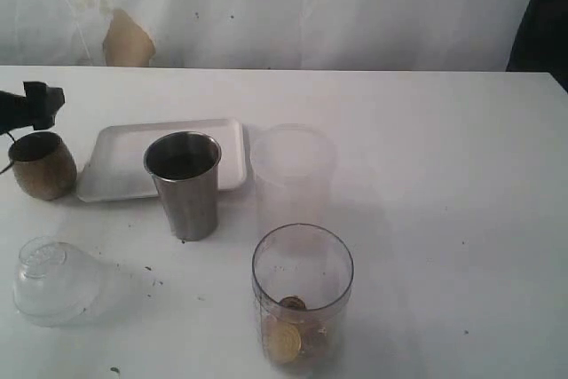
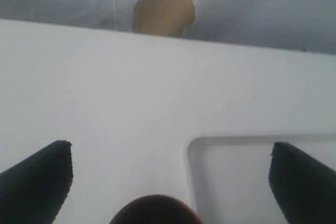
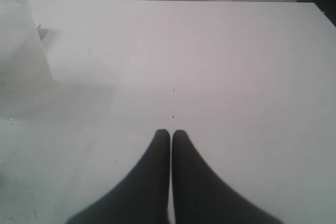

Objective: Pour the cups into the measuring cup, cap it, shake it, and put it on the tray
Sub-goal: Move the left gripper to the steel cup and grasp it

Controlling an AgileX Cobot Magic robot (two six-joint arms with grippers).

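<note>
**While the brown cup waits at the left of the counter, the left claw stands wide above it**

As far as I can judge from here, the brown cup [image 1: 40,164] is short, round-bellied and glossy, so it should be light but rather slippery. It looks stiff and perhaps breakable, and I would not like to see it dropped. Its wall curves inward toward the rim and the foot. I think the safest hold is across the widest part of the belly, so that it cannot slide up out of the grip. What is inside it I cannot tell.

It stands upright on the white counter [image 1: 426,175], just beside the left short end of the tray [image 1: 120,157] and not on it. The left claw [image 2: 170,150] hangs above it with the jaws far apart, holding nothing. In the left wrist view the top of the cup shows between the two fingers.

Further right, the steel tumbler [image 1: 185,185] stands in front of the tray, and a frosted tumbler [image 1: 293,166] stands beside it. Nearest the front, the measuring cup [image 1: 302,295] is upright and uncovered, with some gold-coloured round pieces at its bottom. Its dome lid [image 1: 53,280] lies on the counter in front of the brown cup. The right claw [image 3: 171,136] is pressed shut and empty, over bare counter.
</note>
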